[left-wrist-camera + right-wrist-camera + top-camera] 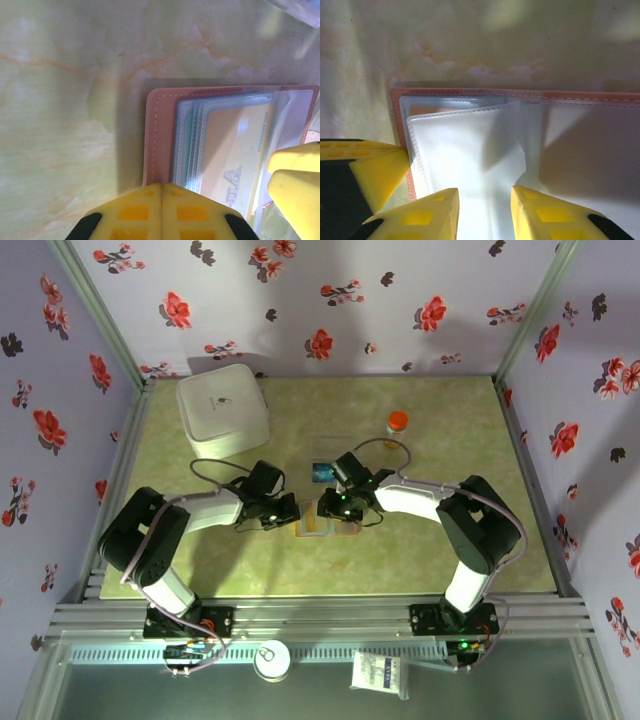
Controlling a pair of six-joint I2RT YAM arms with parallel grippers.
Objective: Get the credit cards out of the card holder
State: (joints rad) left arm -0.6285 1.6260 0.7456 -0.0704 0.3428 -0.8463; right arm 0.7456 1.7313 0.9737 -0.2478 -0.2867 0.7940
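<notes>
Card holder [159, 125] is spread right under both tips; left gripper [161, 197] is closed at its edge, right gripper [485, 195] narrowly parted.

1. The left arm [150, 540] rises from its base at the near edge. Its elbow is folded out to the left and its forearm reaches right toward the middle.
2. The left pincer [287, 510] sits low and points right. In its wrist view the left pincer [161, 210] has its yellow fingers [132, 212] pressed flush together, with no gap.
3. The right arm [480, 530] mirrors it, with its elbow out to the right and its forearm reaching left.
4. The right pincer [335, 506] is angled down. In its wrist view the right pincer [482, 210] has its fingers [437, 212] parted, with a plain gap between them.
5. The two pincers sit nearly tip to tip, just beside each other.
</notes>
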